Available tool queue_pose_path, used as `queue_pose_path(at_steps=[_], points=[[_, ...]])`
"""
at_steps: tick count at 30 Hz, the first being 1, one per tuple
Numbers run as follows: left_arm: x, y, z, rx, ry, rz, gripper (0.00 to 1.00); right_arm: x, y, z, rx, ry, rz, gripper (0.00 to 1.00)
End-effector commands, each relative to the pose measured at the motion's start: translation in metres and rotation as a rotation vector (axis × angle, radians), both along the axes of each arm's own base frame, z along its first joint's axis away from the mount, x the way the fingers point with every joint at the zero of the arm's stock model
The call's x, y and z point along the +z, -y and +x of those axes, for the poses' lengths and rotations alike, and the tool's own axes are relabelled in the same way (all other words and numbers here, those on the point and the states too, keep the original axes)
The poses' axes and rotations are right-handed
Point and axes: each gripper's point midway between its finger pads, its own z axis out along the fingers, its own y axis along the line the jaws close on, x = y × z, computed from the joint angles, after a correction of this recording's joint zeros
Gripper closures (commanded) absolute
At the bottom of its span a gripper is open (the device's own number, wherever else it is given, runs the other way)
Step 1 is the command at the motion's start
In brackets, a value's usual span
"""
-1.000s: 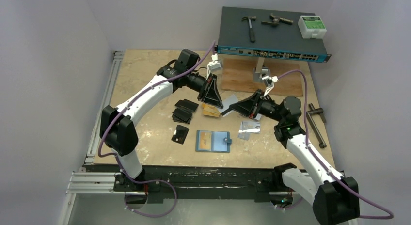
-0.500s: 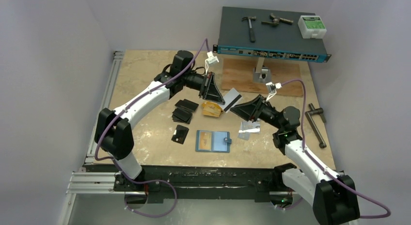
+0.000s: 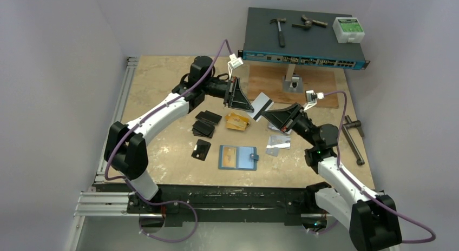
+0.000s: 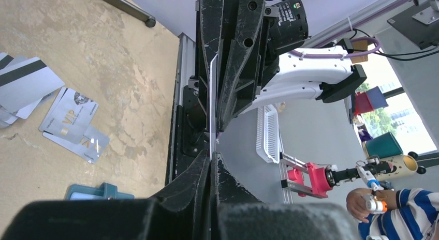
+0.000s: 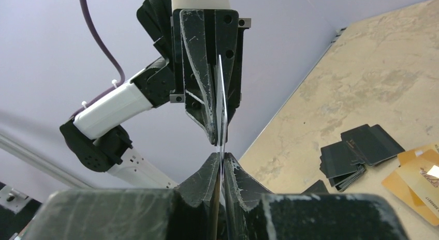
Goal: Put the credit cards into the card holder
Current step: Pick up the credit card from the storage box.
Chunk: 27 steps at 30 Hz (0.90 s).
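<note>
A silver-white credit card with a black stripe [image 3: 262, 105] hangs in the air above the table's middle, pinched at one end by my left gripper. My left gripper [image 3: 251, 109] is shut on its left end, and the card's thin edge [image 4: 211, 121] runs up from those jaws. My right gripper [image 3: 268, 116] is closing on the other end [image 5: 222, 110]. The teal card holder [image 3: 238, 157] lies open near the front with a gold card in a pocket. On the table lie orange-gold cards [image 3: 236, 121], black cards [image 3: 205, 124], a single black card [image 3: 201, 150] and silver cards [image 3: 280, 141].
A network switch [image 3: 303, 37] stands at the back with a hammer [image 3: 280, 30] and a small white box [image 3: 348, 29] on it. A wooden board [image 3: 276, 86] lies in front of it. Metal tools [image 3: 353, 137] lie at the right edge.
The right gripper let go, opened, shifted and is closing again on the card's right end. The left gripper raised and turned the card slightly toward the back.
</note>
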Motion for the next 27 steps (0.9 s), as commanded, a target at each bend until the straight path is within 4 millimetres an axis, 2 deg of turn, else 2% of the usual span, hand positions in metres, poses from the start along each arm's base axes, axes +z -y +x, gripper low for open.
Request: queue_pose_path(at_steps=[1, 9, 14, 22, 25, 26, 27], points=[[0.017, -0.004, -0.003, 0.011, 0.047, -0.032, 1.00, 0.020, 0.003, -0.001, -0.017, 0.070, 0.046, 0.93], [0.009, -0.003, -0.010, -0.005, 0.045, -0.011, 1.00, 0.033, 0.001, 0.002, -0.017, 0.095, 0.077, 0.94], [0.008, -0.001, -0.008, 0.005, 0.045, -0.006, 1.00, 0.033, -0.005, 0.003, -0.007, 0.091, 0.077, 1.00], [0.000, 0.003, -0.017, -0.006, 0.026, 0.024, 1.00, 0.035, -0.012, 0.006, -0.007, 0.086, 0.065, 0.94], [-0.001, 0.002, -0.019, -0.007, 0.028, 0.035, 0.98, 0.033, -0.013, 0.007, -0.005, 0.079, 0.058, 0.97], [-0.003, 0.000, -0.019, -0.004, 0.024, 0.048, 0.95, 0.032, -0.014, 0.007, -0.004, 0.079, 0.054, 1.00], [-0.004, -0.001, -0.019, -0.001, 0.026, 0.056, 0.87, 0.028, -0.014, 0.008, -0.006, 0.068, 0.042, 1.00]])
